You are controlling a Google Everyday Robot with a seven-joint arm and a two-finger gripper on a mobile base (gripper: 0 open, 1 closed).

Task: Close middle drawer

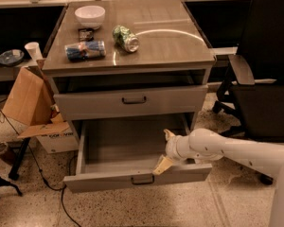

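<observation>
The middle drawer (109, 179) is the wide grey one with a low flat front and a small dark centre handle (142, 179). It is pulled far out, and its deep tray looks empty. My gripper (165, 150) reaches in from the right on a white arm, at the tray's front right. Its fingers are spread apart, one pointing up and one pointing down. The lower fingertip (162, 166) rests at the inner top edge of the drawer front. Nothing is held. The taller-fronted grey drawer (132, 100) above it stands slightly out.
On the cabinet top (170, 41) are a white bowl (90, 16), a green can (125, 38) lying down, a blue can (85, 50) and a small dark item. A black office chair (260, 79) stands close at the right. A cardboard box (33, 108) and floor cables are at the left.
</observation>
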